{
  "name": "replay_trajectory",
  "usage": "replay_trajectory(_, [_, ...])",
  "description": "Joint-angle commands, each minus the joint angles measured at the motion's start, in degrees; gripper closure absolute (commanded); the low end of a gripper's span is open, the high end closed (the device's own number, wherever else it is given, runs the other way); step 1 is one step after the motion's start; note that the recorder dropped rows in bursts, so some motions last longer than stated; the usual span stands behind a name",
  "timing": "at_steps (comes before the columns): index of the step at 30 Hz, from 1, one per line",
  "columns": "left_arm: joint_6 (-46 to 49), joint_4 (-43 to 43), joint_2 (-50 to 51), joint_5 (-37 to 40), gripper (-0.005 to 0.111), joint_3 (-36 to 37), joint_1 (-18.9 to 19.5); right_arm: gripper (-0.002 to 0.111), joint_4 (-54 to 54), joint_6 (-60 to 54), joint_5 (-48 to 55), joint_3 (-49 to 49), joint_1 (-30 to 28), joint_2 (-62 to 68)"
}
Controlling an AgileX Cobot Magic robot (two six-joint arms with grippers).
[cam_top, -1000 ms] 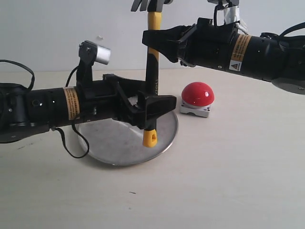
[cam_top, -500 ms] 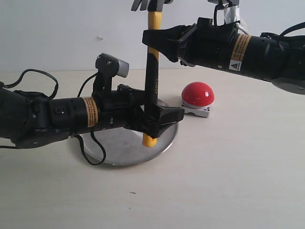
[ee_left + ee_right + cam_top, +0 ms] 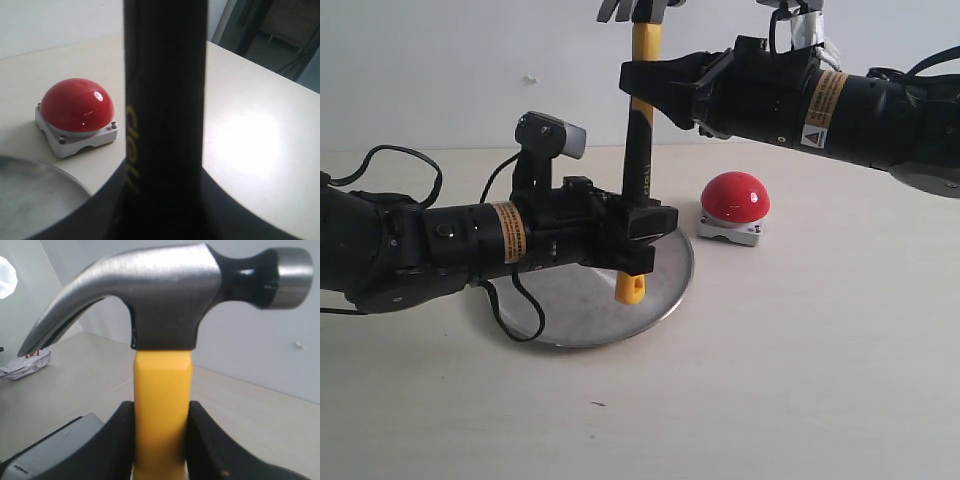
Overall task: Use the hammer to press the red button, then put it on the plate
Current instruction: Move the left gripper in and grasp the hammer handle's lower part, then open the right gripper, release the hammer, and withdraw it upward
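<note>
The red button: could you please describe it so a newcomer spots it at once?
Find the round silver plate. Just past its right rim in the exterior view sits the red button, the only glossy red dome, on a small grey square base.

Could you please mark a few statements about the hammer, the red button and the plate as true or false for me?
1. The claw hammer with the yellow-and-black handle stands upright, head up. True.
2. Its steel head is pressing the glossy red dome button. False: the head is high above the button, and nothing touches the button.
3. The left gripper and the right gripper both clamp the handle. True: the left on the lower black part, the right just below the head.
4. The button sits on the round silver metal plate. False: it stands on the table beside the plate, apart from it.
</note>
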Motion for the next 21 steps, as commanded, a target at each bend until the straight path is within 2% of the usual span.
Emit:
replay_trajectory(1, [0.17, -1.54, -0.04, -0.96, 0.107, -0.27, -0.17, 0.108, 2.89, -0.02, -3.09, -0.92, -0.16, -0.74])
replay_trajectory(5, [0.17, -2.47, -0.04, -1.07, 0.107, -0.27, -0.17, 0.106, 3.11, -0.02, -3.09, -0.92, -0.16, -0.74])
replay_trajectory(10, [-1.06, -3.83, -0.04, -1.07, 0.107, -0.27, -0.17, 0.092, 3.11, -0.02, -3.09, -0.92, -0.16, -0.74])
replay_trajectory(12, [-1.32, -4.51, -0.04, -1.07, 0.107, -0.27, -0.17, 0.084, 2.95, -0.02, -3.09, -0.92, -0.16, -0.74])
replay_trajectory(18, [-1.32, -5.45, -1.19, -1.07, 0.107, -0.27, 0.06, 0.045, 2.95, 0.78, -2.96, -0.92, -0.16, -0.74])
replay_trajectory(21, [-1.09, -6.65, -2.18, -1.07, 0.107, -0.27, 0.06, 0.035, 2.95, 1.43, -2.96, -0.92, -0.16, -0.74])
